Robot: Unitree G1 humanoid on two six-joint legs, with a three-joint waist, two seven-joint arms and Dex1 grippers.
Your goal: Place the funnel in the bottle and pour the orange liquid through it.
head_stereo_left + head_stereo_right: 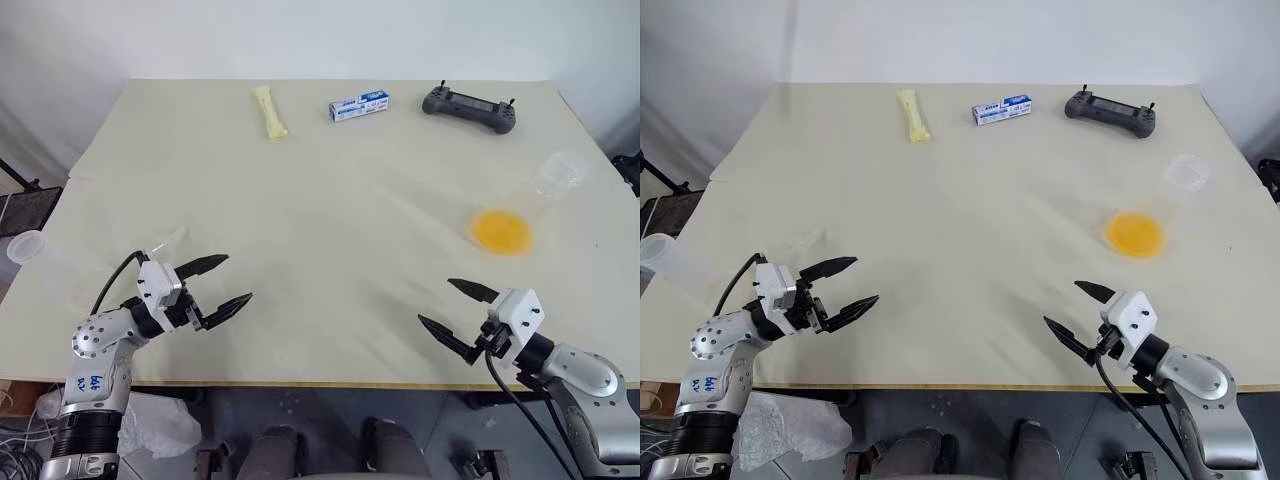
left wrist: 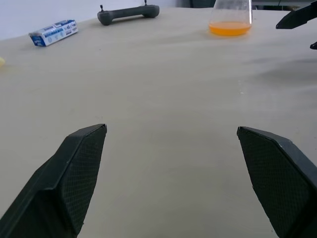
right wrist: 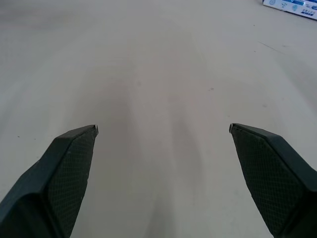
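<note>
- At the tabletop's (image 1: 330, 200) far left edge stands the bottle (image 1: 40, 262), clear and seemingly empty, its flared mouth toward the camera.
- Just to its right, a faint clear shape behind the left gripper appears to be the funnel (image 1: 170, 240) lying on the surface; its outline is hard to make out.
- The left gripper (image 1: 218, 285) hovers over the near left edge, fingers spread wide, holding nothing.
- Along the far side lie a pale yellow packet (image 1: 270, 112), a small blue-and-white box (image 1: 359, 105) and a dark handheld controller (image 1: 469, 108).
- The right gripper (image 1: 455, 308) hangs over the near right edge, fingers likewise spread and empty.
- At far right stands a second clear flask (image 1: 520, 210), with the orange liquid (image 1: 500, 230) pooled shallow in its base.
- By all appearances the task has not begun: the funnel is not in the bottle, and all the liquid looks unpoured. Seating the funnel, lifting the flask and pouring all remain.
</note>
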